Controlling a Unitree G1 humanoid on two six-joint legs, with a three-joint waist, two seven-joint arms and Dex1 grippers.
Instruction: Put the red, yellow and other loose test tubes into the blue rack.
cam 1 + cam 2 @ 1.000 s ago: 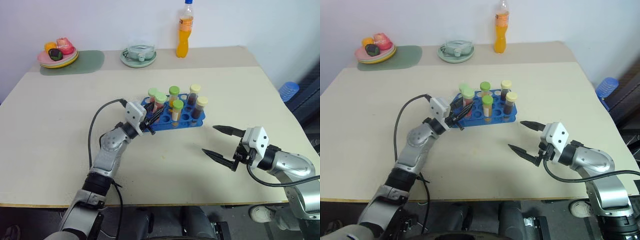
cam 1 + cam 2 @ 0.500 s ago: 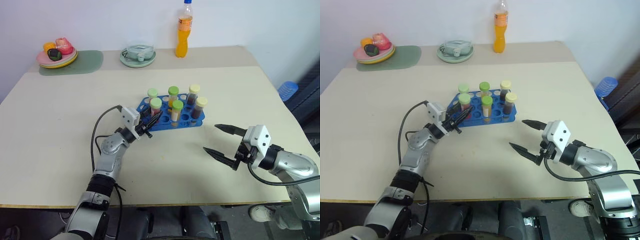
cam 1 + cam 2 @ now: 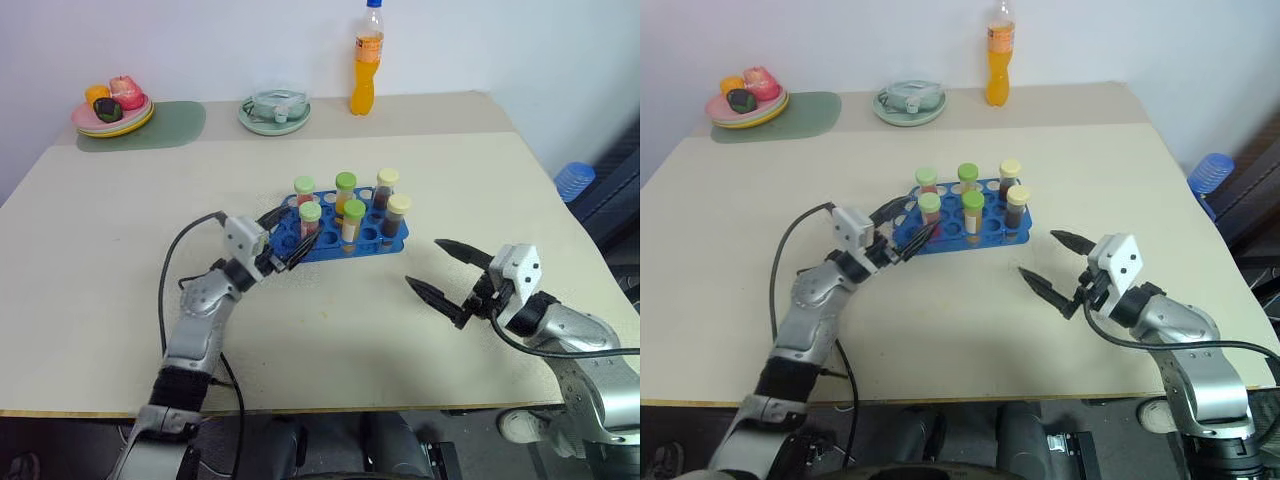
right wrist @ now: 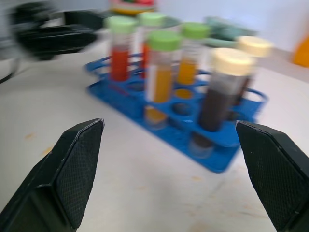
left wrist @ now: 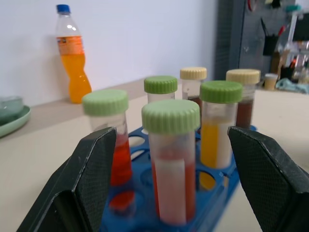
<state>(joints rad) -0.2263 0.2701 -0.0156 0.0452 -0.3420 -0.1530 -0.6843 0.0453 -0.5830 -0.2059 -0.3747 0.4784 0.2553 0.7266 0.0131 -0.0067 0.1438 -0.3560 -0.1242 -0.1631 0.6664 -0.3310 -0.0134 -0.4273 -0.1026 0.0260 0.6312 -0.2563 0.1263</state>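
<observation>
1. Left wrist view: the left gripper has its two black fingers spread wide with nothing between them — they stand either side of a red-filled tube with a pale green cap, which sits upright in the blue rack and is touched by neither finger.
2. Behind that tube in the same view stand another red tube with a pale green cap, a yellow tube with a green cap, a further green-capped tube and two cream-capped tubes with dark brown contents.
3. From the head views, the left gripper hangs just off the rack's left end, fingers apart and pointing toward it.
4. Right gripper: its fingers are also spread wide and empty, held above the table to the right of the rack and well apart from it.
5. Blue rack lies near the middle of the table, all six capped tubes upright in its holes.
6. At the far edge stand a tall orange drink bottle, a round pale green dish and — further left — a plate of fruit on a grey-green mat.
</observation>
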